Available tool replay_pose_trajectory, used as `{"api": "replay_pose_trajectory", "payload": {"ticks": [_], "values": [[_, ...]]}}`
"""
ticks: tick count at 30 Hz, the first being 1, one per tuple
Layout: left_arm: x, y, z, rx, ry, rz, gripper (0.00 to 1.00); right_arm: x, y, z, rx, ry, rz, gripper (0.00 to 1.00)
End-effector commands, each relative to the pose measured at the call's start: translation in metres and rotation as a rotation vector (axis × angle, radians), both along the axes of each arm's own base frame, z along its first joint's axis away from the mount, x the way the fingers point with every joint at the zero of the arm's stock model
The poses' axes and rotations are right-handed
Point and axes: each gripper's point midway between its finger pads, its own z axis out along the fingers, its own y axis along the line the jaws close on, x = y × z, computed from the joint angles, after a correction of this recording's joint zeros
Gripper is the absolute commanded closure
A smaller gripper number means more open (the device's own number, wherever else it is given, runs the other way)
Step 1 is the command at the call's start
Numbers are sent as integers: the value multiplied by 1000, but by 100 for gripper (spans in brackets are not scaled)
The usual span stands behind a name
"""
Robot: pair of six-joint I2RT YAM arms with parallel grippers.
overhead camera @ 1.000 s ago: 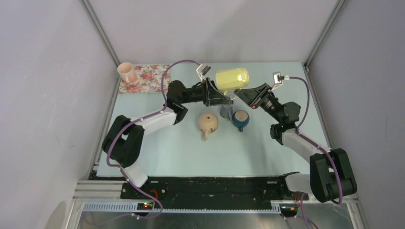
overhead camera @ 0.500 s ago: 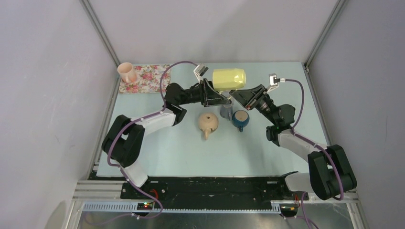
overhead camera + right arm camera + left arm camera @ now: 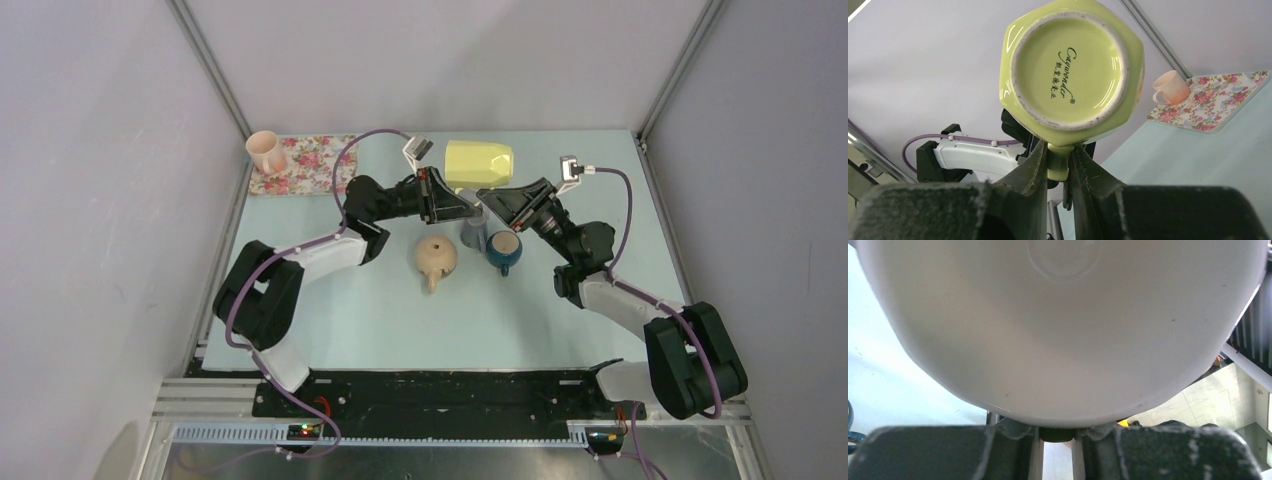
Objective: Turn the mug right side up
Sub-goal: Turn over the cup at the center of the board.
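Observation:
The yellow-green mug [image 3: 478, 164] hangs on its side above the far middle of the table, mouth to the left and base to the right. My right gripper [image 3: 488, 202] is shut on its handle from below; the right wrist view shows the printed base [image 3: 1070, 70] above the fingers [image 3: 1035, 167] that pinch the handle. My left gripper [image 3: 467, 205] meets the mug from the mouth side. In the left wrist view the pale inside of the mug [image 3: 1063, 330] fills the frame. Its jaws stand narrow under the rim, closed on a dark piece that is probably the handle.
Under the mug on the light blue table [image 3: 350, 310] stand a tan teapot [image 3: 436, 256], a grey-blue cup [image 3: 473, 232] and a dark blue cup [image 3: 503, 248]. A pink cup [image 3: 266, 151] rests on a floral mat [image 3: 310, 163] at the far left corner. Metal frame posts stand at the far corners.
The left gripper's jaws have closed in under the mug's rim. The mug has shifted slightly left and levelled out, and both arms have drawn closer together.

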Motion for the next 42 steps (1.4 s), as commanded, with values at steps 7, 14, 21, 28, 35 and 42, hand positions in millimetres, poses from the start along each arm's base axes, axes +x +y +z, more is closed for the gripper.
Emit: {"api": "replay_pose_trajectory", "payload": {"ticks": [7,14,21,28,35,42], "values": [[-18,9,48,-131,-190,5,100,1,10,-33,-98,48,23,100],[-12,13,47,-130,-195,32,100,10,0,-34,-82,110,-8,95],[-9,16,48,-133,-200,44,100,14,-10,-31,-72,131,-39,40],[-6,17,50,-130,-206,55,100,17,-14,-33,-74,148,-56,5],[19,27,40,-53,-213,152,100,21,-17,-34,-90,159,-72,1],[80,57,-3,247,-219,438,100,22,-18,-34,-94,162,-76,1]]}}
